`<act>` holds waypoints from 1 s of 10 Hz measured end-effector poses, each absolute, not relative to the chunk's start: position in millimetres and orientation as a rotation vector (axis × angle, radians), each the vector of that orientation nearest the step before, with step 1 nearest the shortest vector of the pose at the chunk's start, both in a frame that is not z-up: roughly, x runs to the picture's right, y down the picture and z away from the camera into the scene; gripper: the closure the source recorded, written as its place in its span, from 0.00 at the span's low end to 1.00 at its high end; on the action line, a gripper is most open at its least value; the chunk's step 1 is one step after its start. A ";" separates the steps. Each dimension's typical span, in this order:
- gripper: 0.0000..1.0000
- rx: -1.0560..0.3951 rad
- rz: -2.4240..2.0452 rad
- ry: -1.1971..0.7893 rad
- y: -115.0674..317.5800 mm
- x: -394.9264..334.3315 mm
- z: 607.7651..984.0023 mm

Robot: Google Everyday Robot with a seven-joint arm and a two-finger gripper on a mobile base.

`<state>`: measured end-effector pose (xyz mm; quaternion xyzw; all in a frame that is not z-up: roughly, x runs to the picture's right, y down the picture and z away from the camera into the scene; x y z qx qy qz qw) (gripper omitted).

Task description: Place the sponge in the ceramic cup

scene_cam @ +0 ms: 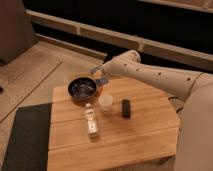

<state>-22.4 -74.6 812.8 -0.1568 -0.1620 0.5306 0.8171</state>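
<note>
Gripper [99,75] clamped on the sponge [102,79] above the wooden table's [140,142] far edge.
The small blue-grey pad hangs just beside the dark bowl [82,89]; the white ceramic cup [106,101] stands nearer, with bare boards toward the front edge.

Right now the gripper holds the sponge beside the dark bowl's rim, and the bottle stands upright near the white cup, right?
Yes: the camera view shows the bottle near the white cup standing upright. The rest stands too: the gripper holds the sponge beside the rim of the dark bowl.
</note>
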 end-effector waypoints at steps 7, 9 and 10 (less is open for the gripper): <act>1.00 -0.362 1.119 -0.286 -36.4 -8.2 801.7; 1.00 -0.371 1.130 -0.274 -31.2 -5.2 808.7; 1.00 -0.376 1.133 -0.271 -31.1 -5.5 812.6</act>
